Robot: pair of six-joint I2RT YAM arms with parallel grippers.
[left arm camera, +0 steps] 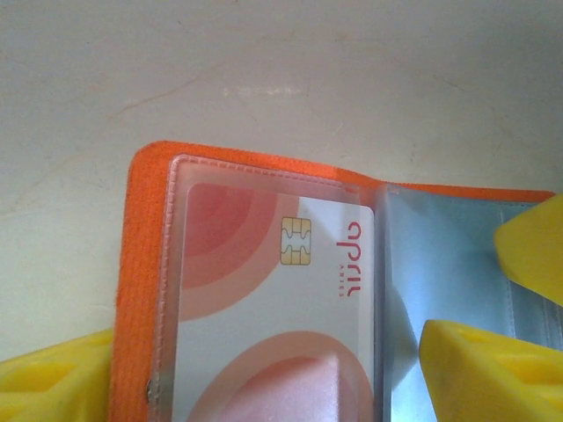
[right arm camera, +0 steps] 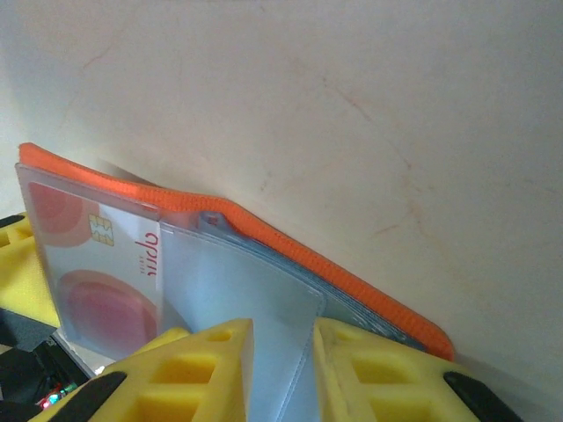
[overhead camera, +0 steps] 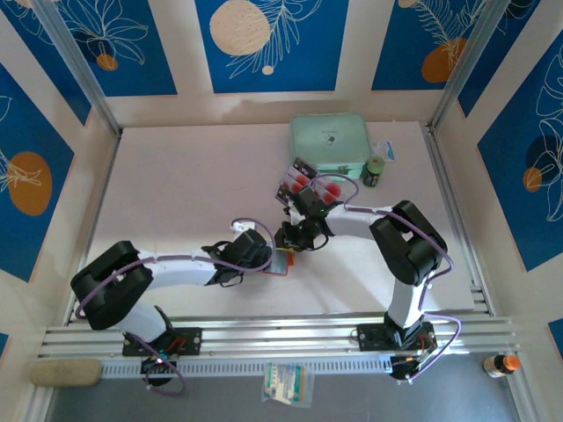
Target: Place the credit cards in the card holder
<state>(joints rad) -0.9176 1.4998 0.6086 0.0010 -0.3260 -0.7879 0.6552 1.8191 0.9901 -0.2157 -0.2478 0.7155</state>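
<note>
Currently, card holder (left arm camera: 136,290): lies open on the worktop (overhead camera: 193,193), about mid-width and a little toward the near edge, between the two grippers. Orange cover is down, clear and grey sleeves face up.
loaded sleeve: the left leaf carries one credit card (left arm camera: 264,290). Its chip and red lettering read through the plastic, and the card sits inside the pocket.
right leaf: grey sleeves, slightly fanned. In the right wrist view the top one curls up off the stack.
left gripper (left arm camera: 268,352): jaws wide, straddling the loaded leaf. One finger (left arm camera: 44,382) is just beside the outer orange edge, the other (left arm camera: 484,374) is over the grey sleeves past the fold. Cannot tell whether either presses down.
right gripper (right arm camera: 283,374): jaws narrow, with a slim gap between the yellow pads. The edge of a clear sleeve rises in that gap.
other credit cards (overhead camera: 302,181): red-dotted, lying in the clear tray (overhead camera: 308,167), farther back than the holder and slightly to its right, apart from it.
mint-green case (overhead camera: 330,143): just beyond the tray, toward the far edge.
small green jar (overhead camera: 376,171): right of the case, near its near-right corner.
</note>
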